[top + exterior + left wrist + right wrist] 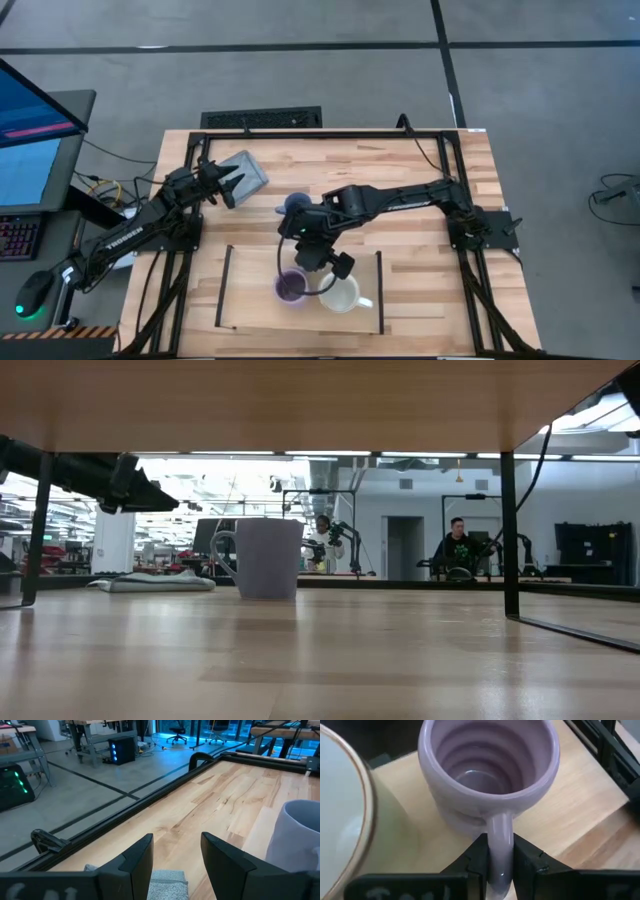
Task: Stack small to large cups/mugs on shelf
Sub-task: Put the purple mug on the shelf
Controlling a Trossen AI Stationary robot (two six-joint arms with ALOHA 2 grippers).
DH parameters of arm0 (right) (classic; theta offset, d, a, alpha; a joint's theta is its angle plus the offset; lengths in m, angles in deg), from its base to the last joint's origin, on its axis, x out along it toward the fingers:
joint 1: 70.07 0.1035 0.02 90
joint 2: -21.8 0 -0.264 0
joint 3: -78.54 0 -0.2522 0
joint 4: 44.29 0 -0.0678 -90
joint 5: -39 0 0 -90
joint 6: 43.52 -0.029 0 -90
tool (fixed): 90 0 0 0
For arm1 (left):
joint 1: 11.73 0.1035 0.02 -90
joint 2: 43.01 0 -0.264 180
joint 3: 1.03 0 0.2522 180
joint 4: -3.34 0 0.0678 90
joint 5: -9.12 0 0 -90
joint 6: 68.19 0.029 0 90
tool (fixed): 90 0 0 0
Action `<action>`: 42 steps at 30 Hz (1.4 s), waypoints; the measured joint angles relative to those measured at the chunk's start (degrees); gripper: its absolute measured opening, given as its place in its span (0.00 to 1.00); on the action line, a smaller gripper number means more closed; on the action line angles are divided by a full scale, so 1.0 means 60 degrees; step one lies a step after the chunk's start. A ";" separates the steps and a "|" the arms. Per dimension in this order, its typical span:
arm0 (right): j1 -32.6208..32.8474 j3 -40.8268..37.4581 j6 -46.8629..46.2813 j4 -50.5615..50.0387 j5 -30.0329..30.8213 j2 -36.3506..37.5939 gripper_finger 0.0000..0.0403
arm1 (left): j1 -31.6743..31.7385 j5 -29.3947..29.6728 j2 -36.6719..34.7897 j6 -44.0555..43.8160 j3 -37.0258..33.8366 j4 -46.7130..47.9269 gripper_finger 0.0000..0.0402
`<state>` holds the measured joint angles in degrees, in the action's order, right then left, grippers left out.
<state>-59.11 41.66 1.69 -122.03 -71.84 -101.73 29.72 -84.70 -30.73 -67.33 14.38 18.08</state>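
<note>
A lilac mug [291, 287] is over the shelf [250, 300], next to the white mug [342, 293] that stands on the board. My right gripper [312, 270] is shut on the lilac mug's handle. A pale blue mug [296, 205] stands upright on the table beyond the shelf; it also shows under the shelf board in the low view [268, 557]. My left gripper [228, 186] waits open at the table's far left, over the near edge of a grey pad [246, 170], its fingers [137, 862] apart. My right gripper [500, 865] pinches the lilac mug's handle [499, 832] between its two fingers, which lie across the handle's loop. They come slanting down from above. The mug is upright with its mouth up. Whether its base rests on the shelf, I cannot tell.
The shelf has thin black bars at both short ends [225, 285] [380, 292]; two legs show in the low view. A black frame [330, 135] runs round the tabletop. Bare wood lies on the shelf's left half.
</note>
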 joint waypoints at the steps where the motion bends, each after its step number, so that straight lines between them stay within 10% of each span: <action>1: -0.0041 0.0000 0.0000 -0.0016 -0.0090 -0.0010 0.20 | -0.0003 0.0000 0.0026 0.0000 0.0000 -0.0001 0.39; 42: -0.0147 -0.0051 -0.0283 0.0317 0.0108 -0.0007 0.35 | -0.0003 0.0029 0.0143 0.0178 0.0000 0.0006 0.39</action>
<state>-59.99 41.36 -0.01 -120.13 -71.19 -101.77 29.70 -84.52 -29.87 -66.26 14.38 18.12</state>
